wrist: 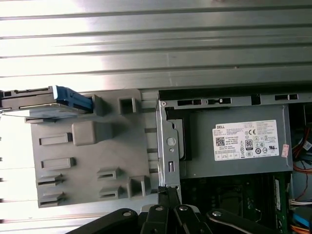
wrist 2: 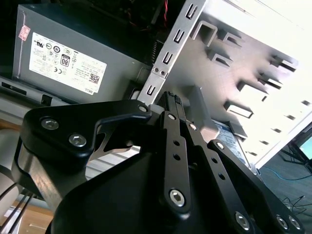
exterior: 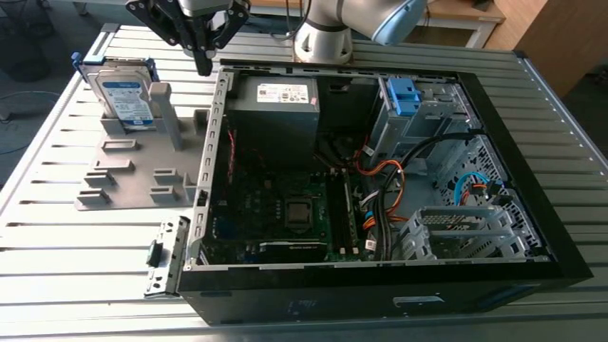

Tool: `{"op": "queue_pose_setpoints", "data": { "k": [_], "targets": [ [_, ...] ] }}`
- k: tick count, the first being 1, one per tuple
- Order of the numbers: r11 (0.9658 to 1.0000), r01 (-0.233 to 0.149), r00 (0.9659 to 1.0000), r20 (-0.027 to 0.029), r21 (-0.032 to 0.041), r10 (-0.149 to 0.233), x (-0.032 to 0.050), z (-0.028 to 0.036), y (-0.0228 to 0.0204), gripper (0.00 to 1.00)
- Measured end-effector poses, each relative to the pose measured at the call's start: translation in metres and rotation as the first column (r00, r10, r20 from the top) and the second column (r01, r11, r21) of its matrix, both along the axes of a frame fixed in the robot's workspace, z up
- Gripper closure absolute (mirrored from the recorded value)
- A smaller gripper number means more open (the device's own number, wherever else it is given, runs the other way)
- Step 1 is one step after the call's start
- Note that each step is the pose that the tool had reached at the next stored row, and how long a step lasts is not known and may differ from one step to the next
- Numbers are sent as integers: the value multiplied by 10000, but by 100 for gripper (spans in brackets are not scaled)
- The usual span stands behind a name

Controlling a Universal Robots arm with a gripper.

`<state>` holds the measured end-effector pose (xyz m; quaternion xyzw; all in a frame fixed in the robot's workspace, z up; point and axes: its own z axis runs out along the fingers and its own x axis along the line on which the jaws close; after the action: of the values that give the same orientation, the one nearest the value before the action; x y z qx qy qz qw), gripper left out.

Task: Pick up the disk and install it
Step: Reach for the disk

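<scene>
labels | white label (wrist: 248, 141) sitting on the power supply (wrist: 229, 163), carrying fine black print and round marks | small red-white sticker (wrist: 285, 150) sitting beside it | blue-and-white label (exterior: 127, 96) showing on the disk (exterior: 141, 73) | nothing reading cleanly

Closed black tool (wrist 2: 171, 99), grey power supply (wrist 2: 73, 61)

1. Disk (exterior: 128, 100): silver-grey metal, glossy blue-and-white label, blue plastic bracket (wrist: 73, 100).
2. Holder (exterior: 133, 171): matt grey plastic, smooth.
3. Table (exterior: 57, 235): ribbed bare metal, shiny.
4. Computer case (exterior: 380, 296): smooth black rim.
5. Power supply (exterior: 275, 121): dull grey metal, white paper sticker.
6. Gripper (exterior: 202, 65): matt black, bright screw heads.
</scene>
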<state>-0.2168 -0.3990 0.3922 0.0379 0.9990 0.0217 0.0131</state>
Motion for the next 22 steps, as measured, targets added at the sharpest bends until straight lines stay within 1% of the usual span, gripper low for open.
{"op": "queue_pose_setpoints", "data": {
  "k": [22],
  "targets": [
    [10000,0,10000,0,0,0,-102,-2,0,89]
  ]
}}
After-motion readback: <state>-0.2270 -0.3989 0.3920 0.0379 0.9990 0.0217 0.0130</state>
